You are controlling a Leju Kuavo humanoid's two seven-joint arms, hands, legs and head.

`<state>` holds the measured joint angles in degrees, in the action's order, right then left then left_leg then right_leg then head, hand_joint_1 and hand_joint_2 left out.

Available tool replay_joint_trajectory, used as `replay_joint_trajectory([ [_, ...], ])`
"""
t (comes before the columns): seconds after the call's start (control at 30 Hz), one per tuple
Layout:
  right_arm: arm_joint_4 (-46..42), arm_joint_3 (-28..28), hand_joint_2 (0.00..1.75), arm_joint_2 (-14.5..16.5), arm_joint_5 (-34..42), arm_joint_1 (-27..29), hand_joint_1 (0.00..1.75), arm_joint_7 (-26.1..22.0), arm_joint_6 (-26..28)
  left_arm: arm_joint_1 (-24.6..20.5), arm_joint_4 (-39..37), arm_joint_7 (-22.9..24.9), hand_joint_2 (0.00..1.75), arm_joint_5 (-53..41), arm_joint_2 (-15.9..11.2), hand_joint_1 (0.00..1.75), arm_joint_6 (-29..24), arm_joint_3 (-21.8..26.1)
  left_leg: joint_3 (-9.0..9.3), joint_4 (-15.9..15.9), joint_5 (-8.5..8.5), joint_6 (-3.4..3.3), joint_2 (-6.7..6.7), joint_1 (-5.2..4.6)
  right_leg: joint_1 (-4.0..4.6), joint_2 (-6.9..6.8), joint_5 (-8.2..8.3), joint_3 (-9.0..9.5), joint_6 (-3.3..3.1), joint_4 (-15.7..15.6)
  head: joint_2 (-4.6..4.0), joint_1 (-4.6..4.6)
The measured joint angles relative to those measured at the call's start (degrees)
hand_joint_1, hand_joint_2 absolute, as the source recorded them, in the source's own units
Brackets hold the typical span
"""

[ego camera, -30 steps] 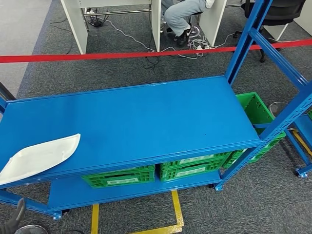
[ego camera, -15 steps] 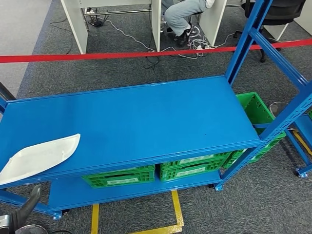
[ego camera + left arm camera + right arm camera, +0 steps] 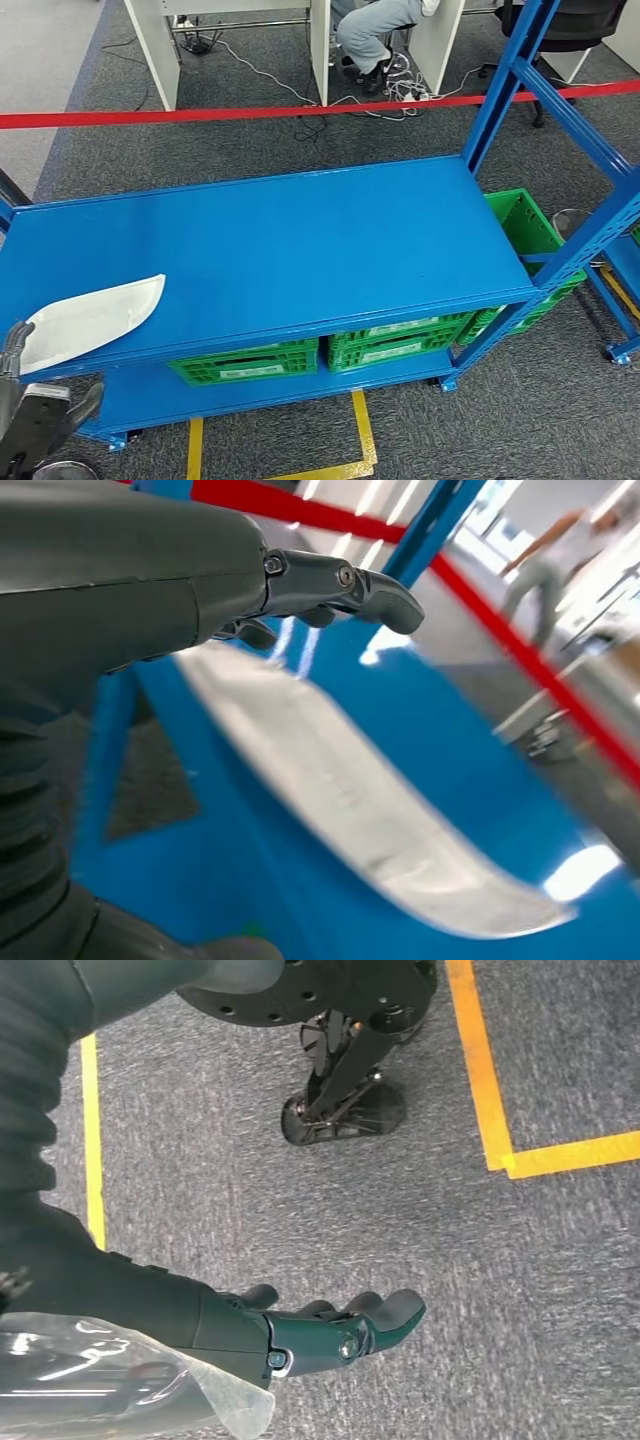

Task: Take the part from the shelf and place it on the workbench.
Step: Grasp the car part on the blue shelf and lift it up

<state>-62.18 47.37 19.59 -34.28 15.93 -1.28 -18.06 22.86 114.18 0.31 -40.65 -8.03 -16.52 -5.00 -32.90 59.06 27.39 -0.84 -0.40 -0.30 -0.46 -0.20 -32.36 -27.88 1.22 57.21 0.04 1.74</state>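
A flat, white, blade-shaped part (image 3: 90, 322) with one pointed end lies on the left of the blue shelf (image 3: 302, 250), the left hand (image 3: 30, 405) empty with fingers spread beside it, the right hand (image 3: 302, 1335) likewise spread above carpet.

The left hand (image 3: 30, 420) has risen at the lower left of the frame, its fingers (image 3: 15, 340) now reaching the white part's (image 3: 90, 320) near end.

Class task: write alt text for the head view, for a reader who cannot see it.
A white curved part lies at the left end of a blue shelf, with the robot's left hand raised just below it. Green crates sit underneath.
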Motion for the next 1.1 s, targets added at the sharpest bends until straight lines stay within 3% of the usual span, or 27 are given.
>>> replay_joint_trajectory([
  [0.13,-0.2,-0.6,1.75,0.0,0.5,0.4,0.00,0.8,0.1,0.1,0.0,6.6,1.75,-5.4,-1.0,0.00,4.2,0.4,0.00,0.0,0.00,0.00,0.00,0.00,0.00,0.02,0.00,-0.01,0.00,0.0,0.00,-0.01],
  [0.27,-0.3,-1.2,1.75,0.0,0.9,0.7,0.00,1.5,0.3,0.6,0.0,9.9,1.75,-8.8,-1.6,0.00,6.3,0.9,0.00,0.0,0.00,0.00,0.00,0.01,0.01,0.00,0.00,-0.01,0.00,0.0,0.00,0.00],
  [1.1,-0.4,-2.2,1.75,0.2,1.6,1.0,0.00,2.8,0.0,-2.2,1.5,13.7,1.75,-18.1,-4.2,0.00,5.7,5.5,0.01,0.0,0.00,0.01,0.01,0.01,0.00,0.02,-0.03,-0.01,-0.01,0.0,0.00,-0.01],
])
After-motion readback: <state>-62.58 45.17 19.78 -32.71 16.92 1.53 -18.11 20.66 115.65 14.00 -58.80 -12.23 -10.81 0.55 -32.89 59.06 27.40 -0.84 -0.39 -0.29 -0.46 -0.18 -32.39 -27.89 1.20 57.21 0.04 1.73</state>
